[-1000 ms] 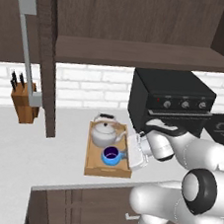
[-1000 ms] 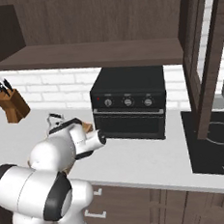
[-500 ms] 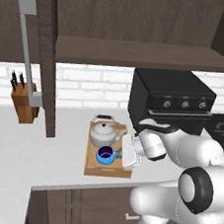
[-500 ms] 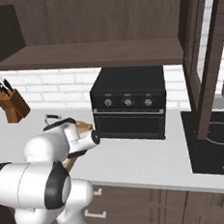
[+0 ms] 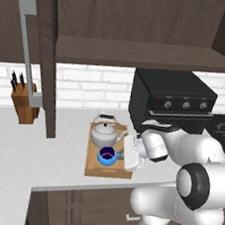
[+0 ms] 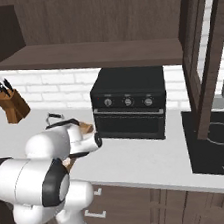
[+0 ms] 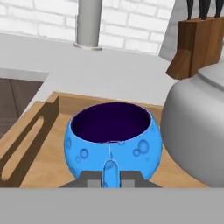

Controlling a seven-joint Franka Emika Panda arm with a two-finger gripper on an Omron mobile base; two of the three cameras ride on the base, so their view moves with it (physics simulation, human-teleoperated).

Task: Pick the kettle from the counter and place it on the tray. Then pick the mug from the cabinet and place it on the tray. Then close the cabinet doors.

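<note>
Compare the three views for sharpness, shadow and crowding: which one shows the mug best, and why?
Hand view: the mug is large and sharp, its inside dark, the kettle cut off by the edge. Left base view: soft and flatly lit; mug small on the tray. Right base view: the arm covers most of the tray.

Glossy white rounded arm segments, black joint rings, small dark grey fingers [image 7: 129, 180].

Mug [image 7: 112, 142] glossy blue, dimpled; kettle [image 7: 197, 127] smooth matt metal; tray [image 7: 41, 144] pale wood.
</note>
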